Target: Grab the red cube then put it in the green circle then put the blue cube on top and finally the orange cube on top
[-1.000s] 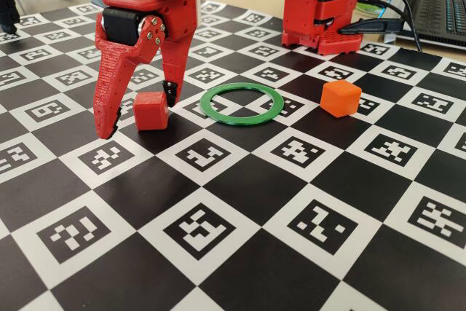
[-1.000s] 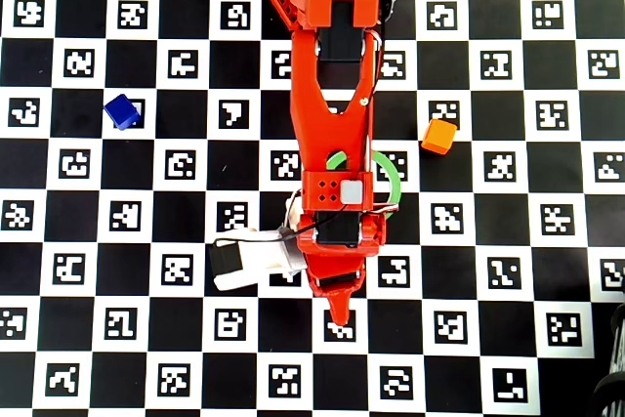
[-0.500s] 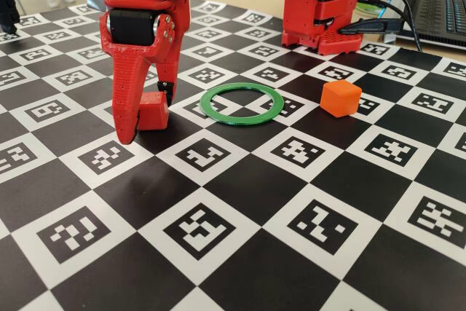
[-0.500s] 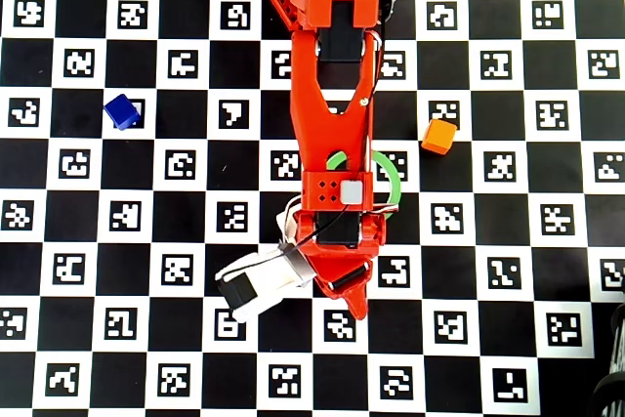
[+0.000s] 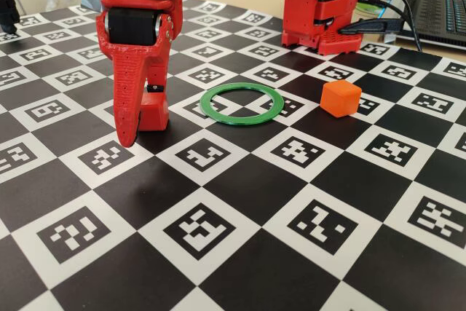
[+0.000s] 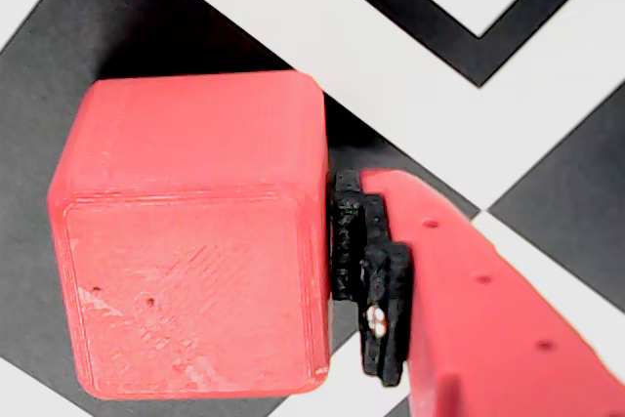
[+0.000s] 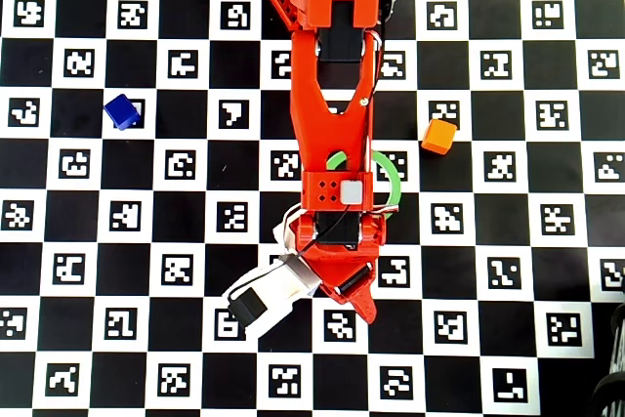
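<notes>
Your jaws sit down at the counter [image 5: 240, 202] around the red cube [image 6: 190, 236]; the wrist view shows one finger's black pad [image 6: 366, 271] pressed flat against its side, the other finger hidden, so you cannot tell how tight the grip is. Just beside them in the fixed view lies the green circle [image 5: 215, 111], then the orange cube [image 5: 341, 97]. Overhead, the blue cube [image 7: 121, 110] sits well apart.
</notes>
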Controlling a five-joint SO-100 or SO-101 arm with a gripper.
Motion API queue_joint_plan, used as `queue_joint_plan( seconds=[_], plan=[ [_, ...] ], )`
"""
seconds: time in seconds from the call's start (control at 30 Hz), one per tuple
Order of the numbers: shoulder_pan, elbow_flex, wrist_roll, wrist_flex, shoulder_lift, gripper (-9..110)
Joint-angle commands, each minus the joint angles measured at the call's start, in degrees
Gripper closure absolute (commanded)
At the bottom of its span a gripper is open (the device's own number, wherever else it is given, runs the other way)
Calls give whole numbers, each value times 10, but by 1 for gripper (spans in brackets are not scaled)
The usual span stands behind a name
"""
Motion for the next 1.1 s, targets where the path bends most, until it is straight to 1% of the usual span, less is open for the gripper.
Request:
queue_joint_plan(
  seconds=[0.0,0.13,0.2,0.27,0.37,0.57,0.8,1.07],
  plan=[
    [9,-4,-1,-9,18,55],
    [10,-3,0,-11,18,65],
    [10,-2,3,-11,19,76],
    [10,-2,4,-11,19,82],
    [10,-2,5,-9,20,88],
    [10,-4,16,6,29,89],
    [10,-25,58,71,64,90],
    [14,-15,135,135,140,90]
  ],
)
